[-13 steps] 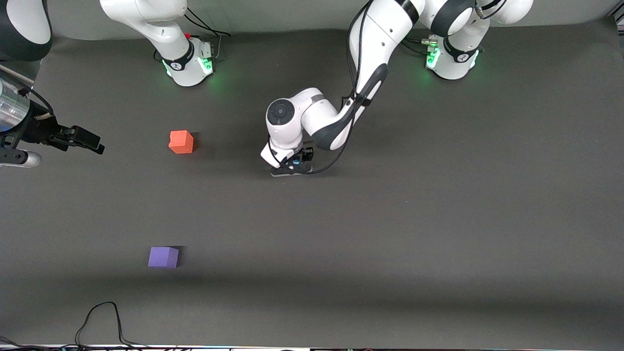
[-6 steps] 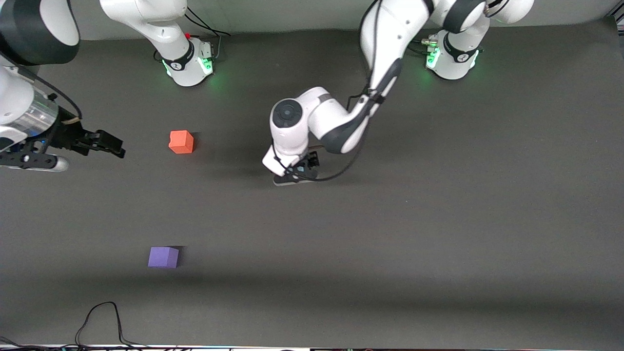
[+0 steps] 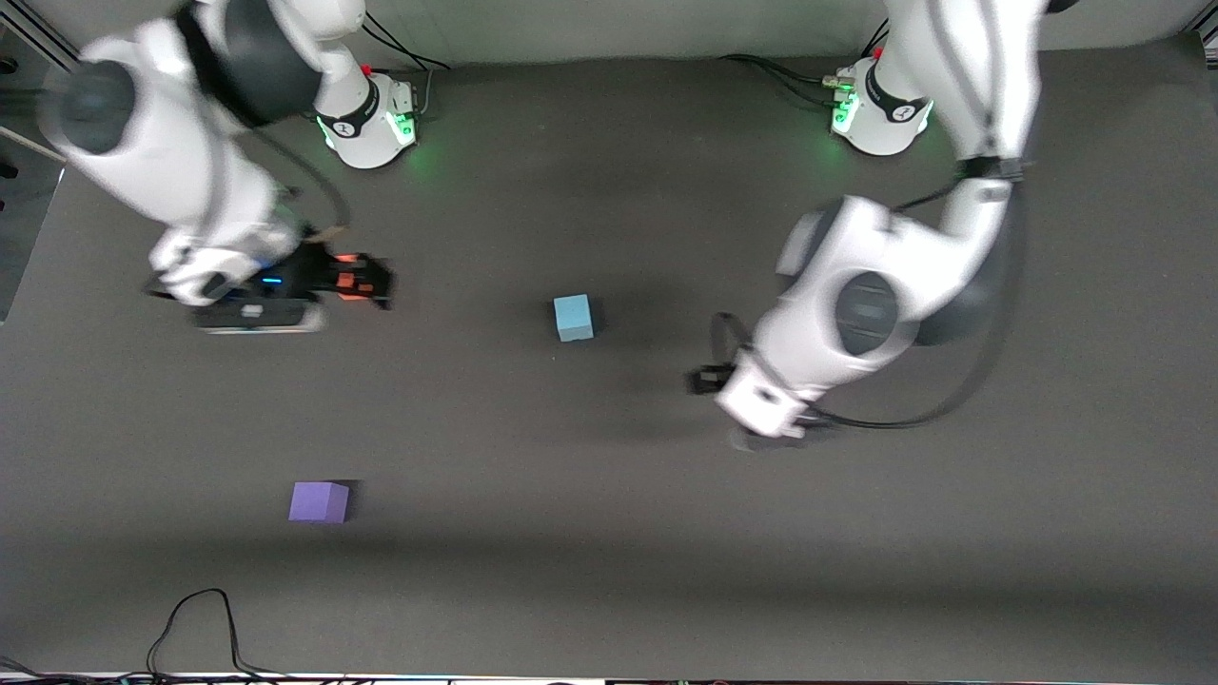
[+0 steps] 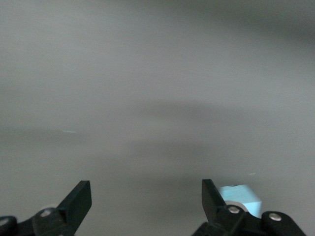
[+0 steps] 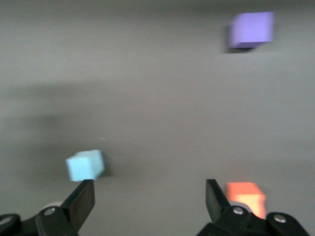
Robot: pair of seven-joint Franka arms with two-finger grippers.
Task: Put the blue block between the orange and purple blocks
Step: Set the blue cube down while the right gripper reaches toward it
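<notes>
The blue block [image 3: 574, 317] sits alone on the mat mid-table; it also shows in the left wrist view [image 4: 241, 199] and the right wrist view [image 5: 85, 165]. My left gripper [image 3: 709, 380] is open and empty, up in the air toward the left arm's end from the blue block; its jaws [image 4: 146, 196] stand wide apart. My right gripper [image 3: 364, 280] is open and empty over the orange block [image 3: 346, 259], which it partly hides; the orange block shows in the right wrist view [image 5: 246, 195] beside that gripper [image 5: 146, 196]. The purple block [image 3: 319, 501] lies nearer the front camera [image 5: 252, 29].
Dark grey mat [image 3: 609, 571] covers the table. A black cable [image 3: 190, 618] loops at the mat's front edge near the right arm's end. Both arm bases [image 3: 366, 124] [image 3: 880, 114] stand along the back edge.
My left gripper let go of the blue block, rose and swung toward the left arm's end. My right arm swung in from the table's end to over the orange block.
</notes>
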